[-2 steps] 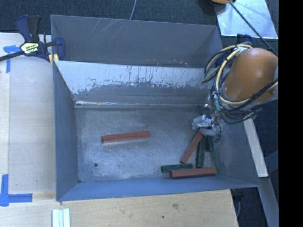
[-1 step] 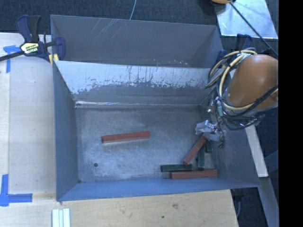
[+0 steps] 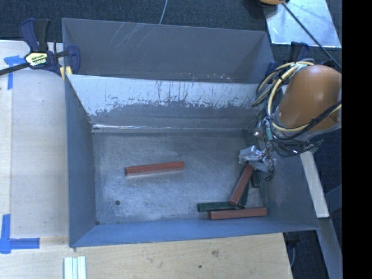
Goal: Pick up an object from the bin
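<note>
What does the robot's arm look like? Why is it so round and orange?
The end of the arm wears a big, smooth orange-brown cover, rounded like a ball. Yellow and black cables loop around it in bundles. At the tip is the claw, small and made of silvery-grey metal with darker bits. The picture doesn't show why the cover is that shape.

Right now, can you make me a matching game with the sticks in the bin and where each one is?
Things:
1. dark green bar
2. tilted brown bar
3. lone brown bar
4. gripper

Places:
A. by itself, left of the middle
B. at the bin's right side
C. lying by the front wall, next to a flat brown bar
D. slanted, top end at the gripper

Pairs: 1-C, 2-D, 3-A, 4-B
</note>
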`<state>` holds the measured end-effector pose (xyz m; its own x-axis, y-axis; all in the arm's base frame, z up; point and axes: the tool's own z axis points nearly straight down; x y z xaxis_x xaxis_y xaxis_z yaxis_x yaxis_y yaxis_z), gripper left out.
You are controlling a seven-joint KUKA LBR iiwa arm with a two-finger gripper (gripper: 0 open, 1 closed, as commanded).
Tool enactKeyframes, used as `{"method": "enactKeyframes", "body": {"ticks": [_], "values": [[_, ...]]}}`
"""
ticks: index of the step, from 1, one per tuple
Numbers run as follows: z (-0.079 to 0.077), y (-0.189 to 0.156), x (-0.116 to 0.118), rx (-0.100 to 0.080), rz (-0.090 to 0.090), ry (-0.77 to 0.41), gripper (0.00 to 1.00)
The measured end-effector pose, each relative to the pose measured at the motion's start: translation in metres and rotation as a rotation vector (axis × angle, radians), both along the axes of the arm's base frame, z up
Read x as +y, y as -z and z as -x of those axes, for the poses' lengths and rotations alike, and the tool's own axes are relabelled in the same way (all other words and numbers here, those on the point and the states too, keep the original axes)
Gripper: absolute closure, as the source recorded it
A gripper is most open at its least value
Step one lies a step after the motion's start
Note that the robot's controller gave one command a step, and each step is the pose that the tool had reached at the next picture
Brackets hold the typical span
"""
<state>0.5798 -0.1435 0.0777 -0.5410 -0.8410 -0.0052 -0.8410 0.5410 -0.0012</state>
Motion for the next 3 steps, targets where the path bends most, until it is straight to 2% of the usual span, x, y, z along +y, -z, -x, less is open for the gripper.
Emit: {"method": "enactKeyframes", "body": {"ticks": [1, 2, 3], "values": [[-0.011, -0.082, 0.005, 0.001, 0.002, 0.003, 1.00], [-0.011, -0.082, 0.005, 0.001, 0.002, 0.004, 1.00], [0.016, -0.170, 0.002, 0.001, 0.003, -0.007, 1.00]]}}
